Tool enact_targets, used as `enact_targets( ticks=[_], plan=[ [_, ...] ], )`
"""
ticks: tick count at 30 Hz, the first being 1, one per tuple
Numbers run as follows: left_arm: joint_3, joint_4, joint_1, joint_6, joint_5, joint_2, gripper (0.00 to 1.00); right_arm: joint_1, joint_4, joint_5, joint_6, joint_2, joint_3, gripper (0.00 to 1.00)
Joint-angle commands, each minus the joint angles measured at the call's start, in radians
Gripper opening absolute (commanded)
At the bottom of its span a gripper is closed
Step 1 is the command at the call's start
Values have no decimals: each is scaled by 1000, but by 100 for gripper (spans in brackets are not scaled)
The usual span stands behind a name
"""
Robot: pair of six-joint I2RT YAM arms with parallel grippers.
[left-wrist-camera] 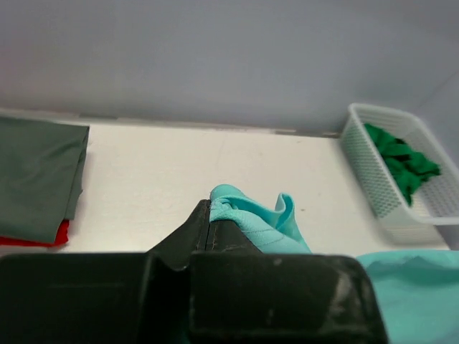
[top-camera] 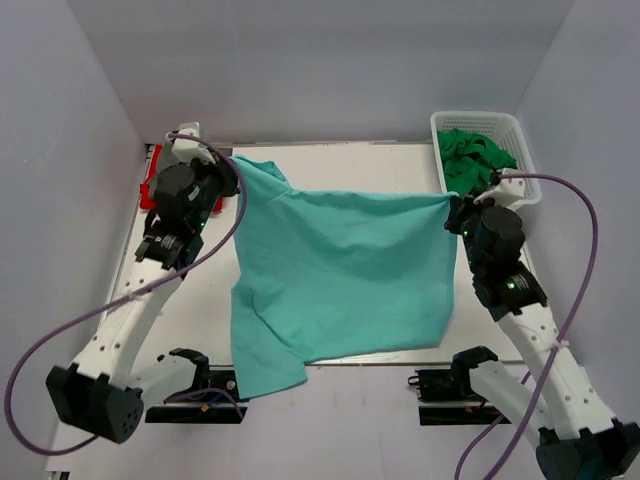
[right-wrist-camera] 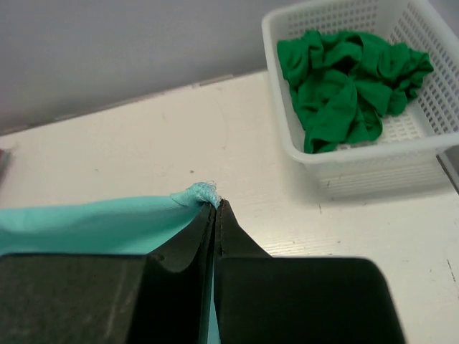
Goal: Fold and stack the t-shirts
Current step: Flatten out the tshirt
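Teal t-shirt in pinch of left hand and right hand; red shirt mostly under grey shirt.

Bright even light, soft shadows, sharp

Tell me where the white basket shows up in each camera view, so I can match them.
Top external: the white basket is in the upper right of the picture.
Left wrist: the basket is at the right edge, around mid-height, running off the frame.
Right wrist: the basket fills the upper right corner.
Shared landmark: the bright green t-shirt bunched inside it, visible in all three views.
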Motion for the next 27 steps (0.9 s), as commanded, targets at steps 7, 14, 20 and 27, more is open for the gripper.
enact_targets(
  ticks=[7, 14, 20, 27],
  plan=[
    [32, 146, 13, 3, -131, 177, 0, -11, 185, 88, -32, 201, 29, 0],
    [124, 207, 13, 32, -221, 374, 0, -21, 227, 98, -70, 472, 173, 0],
    [258, 219, 22, 32, -270, 575, 0, -44, 230, 98, -93, 713, 350, 0],
    [413, 219, 40, 50, -315, 809, 1, -63, 194, 87, -149, 966, 557, 0]
  ],
)
